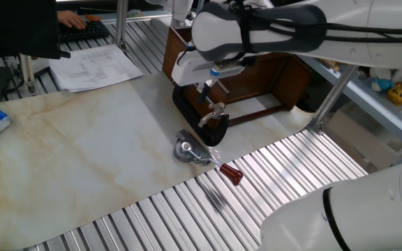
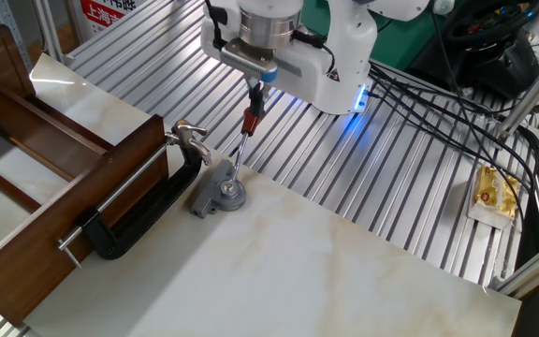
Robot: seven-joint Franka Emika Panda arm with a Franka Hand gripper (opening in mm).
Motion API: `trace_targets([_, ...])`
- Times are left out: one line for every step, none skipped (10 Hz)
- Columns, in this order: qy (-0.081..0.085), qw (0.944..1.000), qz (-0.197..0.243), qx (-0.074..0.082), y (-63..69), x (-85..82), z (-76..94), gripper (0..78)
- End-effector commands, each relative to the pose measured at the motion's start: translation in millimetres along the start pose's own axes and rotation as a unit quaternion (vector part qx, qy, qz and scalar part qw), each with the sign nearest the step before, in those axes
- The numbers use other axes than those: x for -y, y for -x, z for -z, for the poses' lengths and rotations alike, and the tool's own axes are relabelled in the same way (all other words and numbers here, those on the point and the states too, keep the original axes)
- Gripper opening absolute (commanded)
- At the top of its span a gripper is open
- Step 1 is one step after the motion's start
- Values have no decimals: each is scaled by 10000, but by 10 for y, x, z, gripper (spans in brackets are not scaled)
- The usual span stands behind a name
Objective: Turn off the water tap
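Claw: gripper (image 1: pixel 211 85) hangs in the air above the tap, touching nothing; its fingers look close together with nothing between them, though the gap is too small to read for certain, so I cannot tell the state.
Robot arm: white arm (image 1: pixel 271 28) reaches in over the brown wooden box (image 2: pixel 26 178) from the right.
Table: pale marble-look board (image 2: pixel 344 271) lying on ribbed metal slats.
Box: open-topped, standing at the board's edge, with the clamp gripping its wall.
Clamp: black C-clamp (image 2: pixel 148 211) lies flat, one end on the box wall, the other holding the tap.
Rod: red-handled rod (image 2: pixel 241 140) with a round grey disc base (image 2: pixel 225 195) sits just beside the clamp, leaning up toward the gripper.
Tap: water tap (image 2: pixel 191 137), small and shiny, sits in the clamp's jaw next to the box corner, lever sticking out sideways.
Progress: judging by the clearance, the lever is either done or not yet reached; its position is too small to tell.
Risk: a descent slightly off line could strike the rod handle or the clamp frame instead of the lever, since all three crowd together.
Risk: a push too hard could twist the tap in the clamp.
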State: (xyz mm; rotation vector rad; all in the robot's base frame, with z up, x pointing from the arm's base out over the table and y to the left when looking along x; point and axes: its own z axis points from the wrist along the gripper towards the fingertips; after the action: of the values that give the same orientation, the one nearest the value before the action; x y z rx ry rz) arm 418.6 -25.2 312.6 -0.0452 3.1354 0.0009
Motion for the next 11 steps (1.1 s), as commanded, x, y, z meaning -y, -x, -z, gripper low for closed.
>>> trace_targets([-76, 9992, -391, -23, 48, 7, -43, 0])
trace_targets([-72, 9992, -392, -30, 54, 10, -40, 0])
trace_targets([-77, 9991, -388, -121, 95, 33, -13, 0])
trace_targets([-75, 9993, -333, -138, 110, 44, 3, 0])
trace_targets([-92, 9995, -265, -135, 110, 47, 11, 0])
trace_targets([-103, 9997, -194, -138, 104, 50, 28, 0])
trace_targets([-101, 9996, -165, -224, 86, 62, 86, 0])
trace_targets([-118, 9993, -161, -326, 67, 76, 146, 0])
trace_targets([-163, 9990, -132, -389, 63, 78, 156, 0])
trace_targets([-222, 9988, -81, -434, 63, 78, 156, 0])
trace_targets([-216, 9986, -63, -486, 63, 78, 156, 0])
